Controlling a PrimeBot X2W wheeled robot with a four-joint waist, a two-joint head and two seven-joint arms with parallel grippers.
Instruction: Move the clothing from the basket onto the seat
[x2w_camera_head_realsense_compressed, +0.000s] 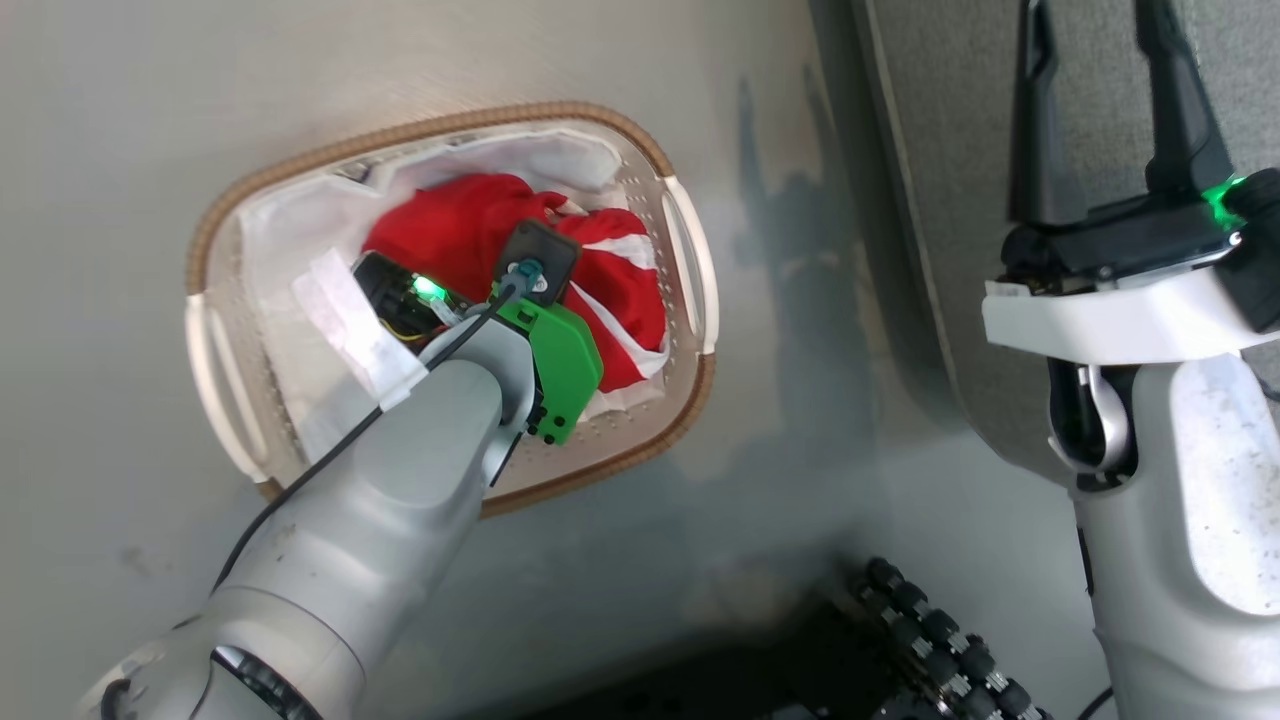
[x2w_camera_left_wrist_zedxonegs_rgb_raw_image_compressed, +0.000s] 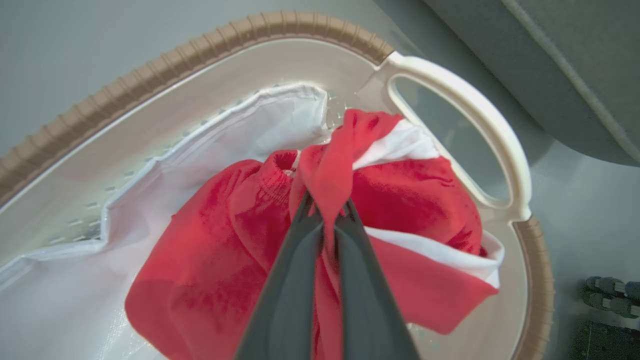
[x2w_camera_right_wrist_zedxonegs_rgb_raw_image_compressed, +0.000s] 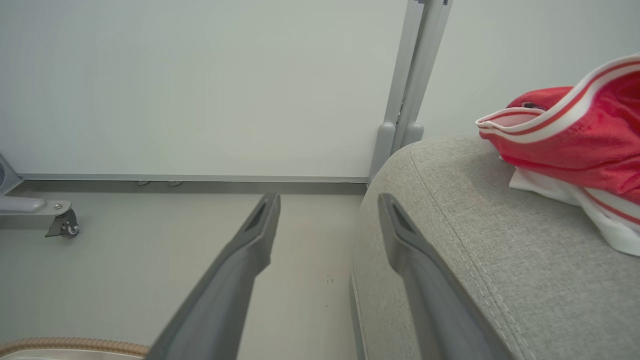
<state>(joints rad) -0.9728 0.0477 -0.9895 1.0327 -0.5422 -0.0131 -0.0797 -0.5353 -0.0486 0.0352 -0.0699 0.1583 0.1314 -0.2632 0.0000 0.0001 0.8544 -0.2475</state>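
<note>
— Gripping what, the left gripper (x2w_camera_left_wrist_zedxonegs_rgb_raw_image_compressed: 326, 205)?
— Its fingers are clamped on a fold of the red clothing (x2w_camera_left_wrist_zedxonegs_rgb_raw_image_compressed: 415, 190). The clothing lies in the basket (x2w_camera_left_wrist_zedxonegs_rgb_raw_image_compressed: 200, 47), on the floor (x2w_camera_head_realsense_compressed: 100, 400) near the seat (x2w_camera_right_wrist_zedxonegs_rgb_raw_image_compressed: 500, 250).
— And the right gripper (x2w_camera_right_wrist_zedxonegs_rgb_raw_image_compressed: 328, 205)?
— Its fingers stand apart and hold nothing, at the edge of the seat. Another red garment (x2w_camera_right_wrist_zedxonegs_rgb_raw_image_compressed: 575, 130) lies on the seat.

Staged living-room corner in a lab-like test space, plain white partition panels (x2w_camera_right_wrist_zedxonegs_rgb_raw_image_compressed: 200, 85) joined by a metal post (x2w_camera_right_wrist_zedxonegs_rgb_raw_image_compressed: 407, 75), wheeled frame foot (x2w_camera_right_wrist_zedxonegs_rgb_raw_image_compressed: 62, 225) on bare grey floor (x2w_camera_right_wrist_zedxonegs_rgb_raw_image_compressed: 100, 260), grey fabric sofa (x2w_camera_right_wrist_zedxonegs_rgb_raw_image_compressed: 475, 240), plastic laundry basket (x2w_camera_head_realsense_compressed: 450, 121)
</note>
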